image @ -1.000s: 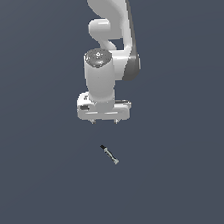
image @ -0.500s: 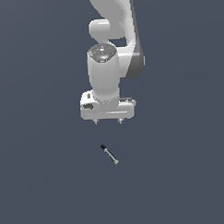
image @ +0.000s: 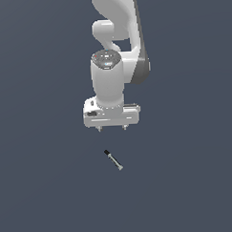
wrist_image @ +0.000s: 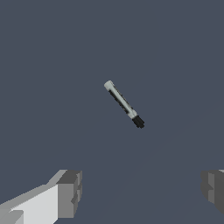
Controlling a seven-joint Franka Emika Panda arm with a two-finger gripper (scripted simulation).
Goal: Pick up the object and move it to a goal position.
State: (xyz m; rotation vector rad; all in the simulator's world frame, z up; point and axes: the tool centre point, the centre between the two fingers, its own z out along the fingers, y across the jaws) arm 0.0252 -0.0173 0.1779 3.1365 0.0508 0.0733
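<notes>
The object (image: pixel 113 159) is a tiny thin rod lying flat on the dark grey floor, black at one end with a grey shaft and a pale tip. It also shows in the wrist view as the object (wrist_image: pixel 124 104), lying slantwise ahead of the fingers. My gripper (image: pixel 112 129) hangs above and behind it, pointing down, open, nothing between its fingers. Both fingertips (wrist_image: pixel 70 192) show wide apart in the wrist view, well clear of the rod.
The white arm (image: pixel 116 51) rises behind the gripper toward the top of the exterior view. Plain dark grey floor (image: pixel 187 181) lies all around.
The arm's wrist and gripper have shifted slightly, coming a little lower and nearer the rod. The rod has not moved.
</notes>
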